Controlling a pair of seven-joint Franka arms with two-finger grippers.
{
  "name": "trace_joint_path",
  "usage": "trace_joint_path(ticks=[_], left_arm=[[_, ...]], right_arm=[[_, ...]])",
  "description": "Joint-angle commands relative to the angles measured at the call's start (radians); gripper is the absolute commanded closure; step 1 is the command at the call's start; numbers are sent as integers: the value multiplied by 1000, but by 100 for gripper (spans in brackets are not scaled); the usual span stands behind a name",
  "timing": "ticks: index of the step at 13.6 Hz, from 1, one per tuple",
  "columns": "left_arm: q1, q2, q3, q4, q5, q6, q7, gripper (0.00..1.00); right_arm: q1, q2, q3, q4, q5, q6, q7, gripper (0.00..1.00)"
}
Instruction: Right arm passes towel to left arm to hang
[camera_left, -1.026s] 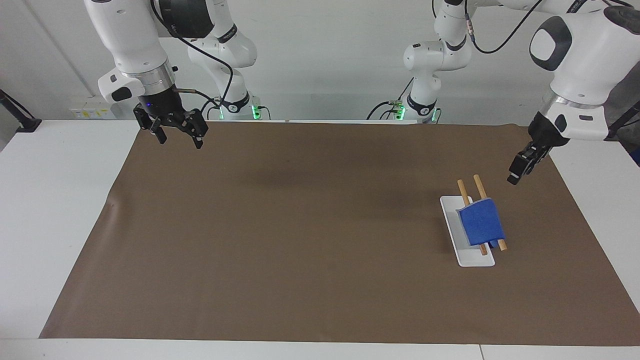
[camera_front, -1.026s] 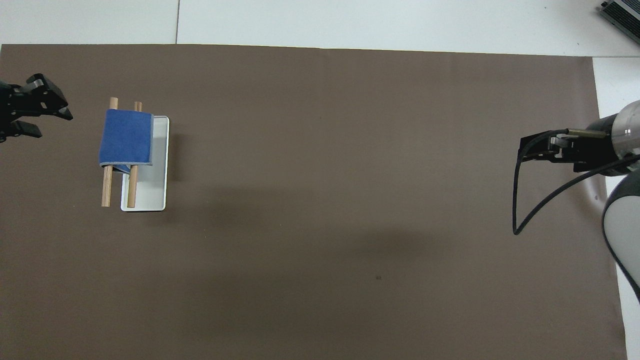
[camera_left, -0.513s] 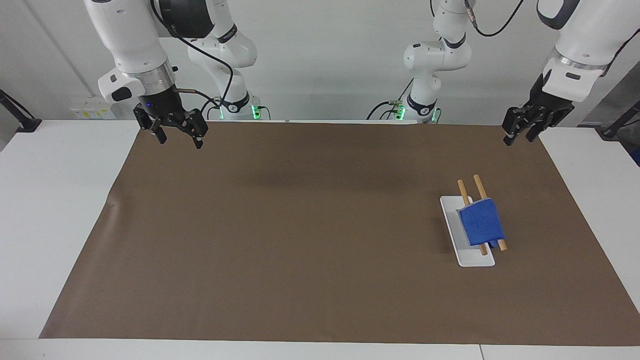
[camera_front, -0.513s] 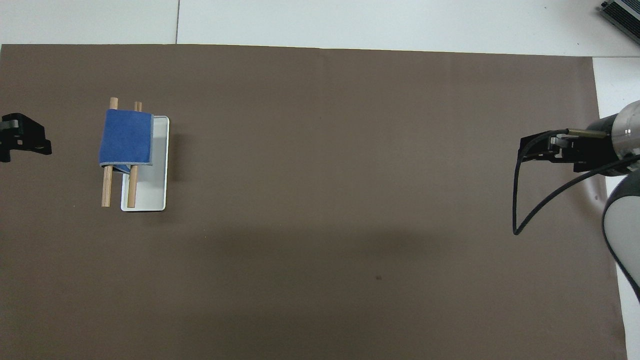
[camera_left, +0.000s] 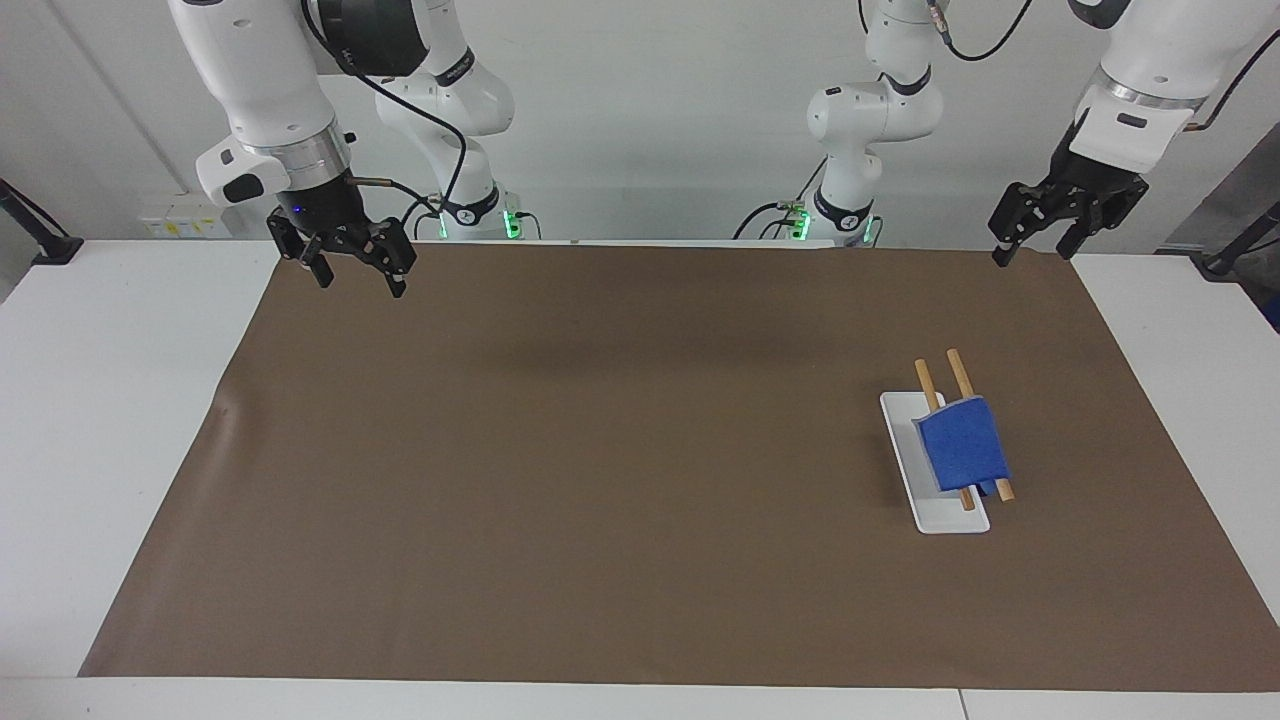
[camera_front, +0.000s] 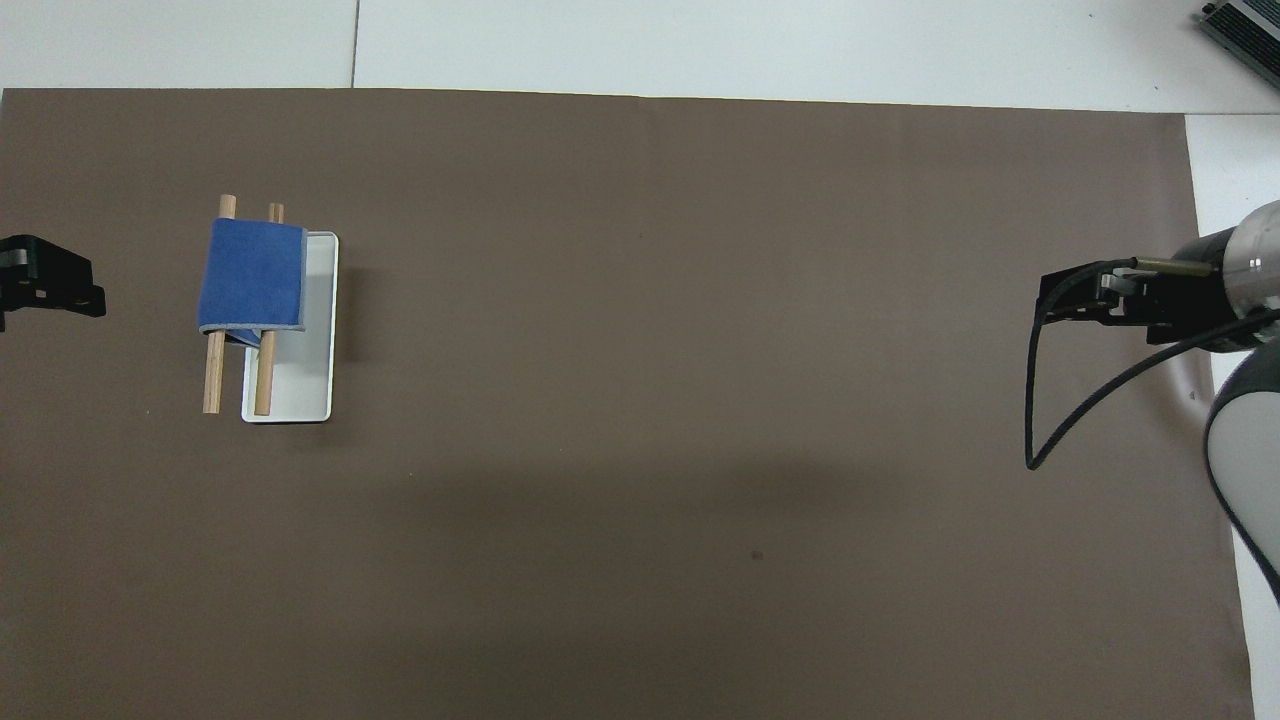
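Observation:
The bright-blue towel (camera_left: 962, 442) (camera_front: 252, 275) hangs draped over the two wooden rods (camera_left: 958, 372) of the white rack (camera_left: 940, 518) (camera_front: 300, 395), toward the left arm's end of the mat. No gripper touches it. My left gripper (camera_left: 1034, 252) (camera_front: 58, 290) hangs open and empty, high over the mat's edge at the left arm's end. At the other end, my right gripper (camera_left: 361, 284) (camera_front: 1075, 297) waits open and empty above the mat.
A brown mat (camera_left: 600, 450) covers most of the white table (camera_left: 110, 420). The rack with the towel is the only object on it. A black cable (camera_front: 1060, 420) loops down from the right arm.
My left gripper has lifted away from beside the rack and drawn back toward the robots, with its fingers spreading wider. The towel, the rack and the right arm have stayed put.

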Motion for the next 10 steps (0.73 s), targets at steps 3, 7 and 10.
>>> trace_joint_path(ticks=[3, 7, 10], left_arm=[[-4, -17, 2, -20, -1, -8, 15, 0], [4, -20, 6, -24, -36, -9, 87, 0], [7, -25, 9, -36, -36, 0, 80, 0]], right_arm=[[-6, -3, 3, -1, -7, -17, 10, 0], [-6, -3, 3, -1, -7, -17, 10, 0], [-6, -3, 3, -1, -7, -17, 10, 0]])
